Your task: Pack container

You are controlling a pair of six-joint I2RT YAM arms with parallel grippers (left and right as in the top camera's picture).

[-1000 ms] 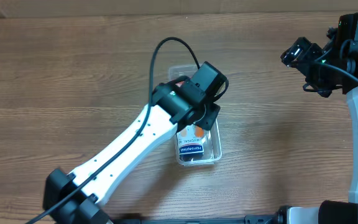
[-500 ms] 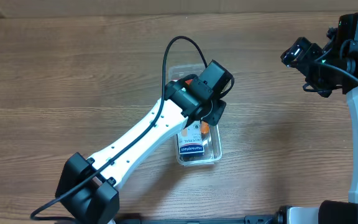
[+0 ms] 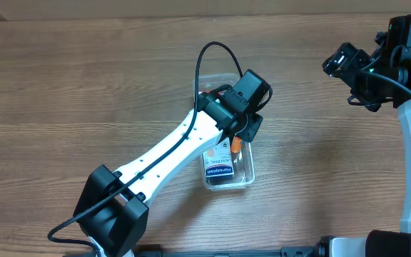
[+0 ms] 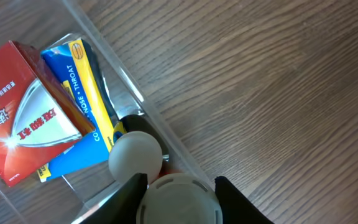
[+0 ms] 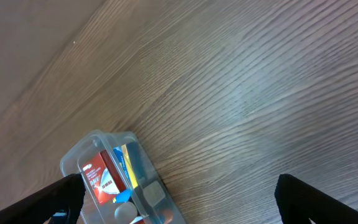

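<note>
Left gripper (image 4: 178, 206): bottom edge of the left wrist view, fingers clamped on a white-capped bottle (image 4: 175, 193) — the cap fills the gap between them.
Bottle position: low over the container's long wall, at the rim or just inside it; which one cannot be told.
Round white piece (image 4: 135, 155): just beside the cap, inside the tub; what it is cannot be made out.
Boxes: red box (image 4: 27, 112) and blue-and-yellow box (image 4: 79, 93) lie touching, side by side, in the tub beyond the cap.
Container (image 3: 250, 178): clear tub mid-table, right under the left arm's wrist; a blue-labelled box (image 3: 218, 172) sits at its near end.
Table (image 3: 70, 86): wood grain, nothing loose seen outside the tub.
Right gripper (image 3: 342, 63): far right, well apart from the tub, fingers spread, holding nothing.
Step in hand: looks like placing — bottle carried to the tub, not yet let go.
Progress: likely late, several items already packed.
Next move calls for: nudging the bottle inward off the wall, lowering it into the gap beside the round white piece, then spreading the fingers without knocking the boxes.
Risk: the bottle catches the rim and tips out.
</note>
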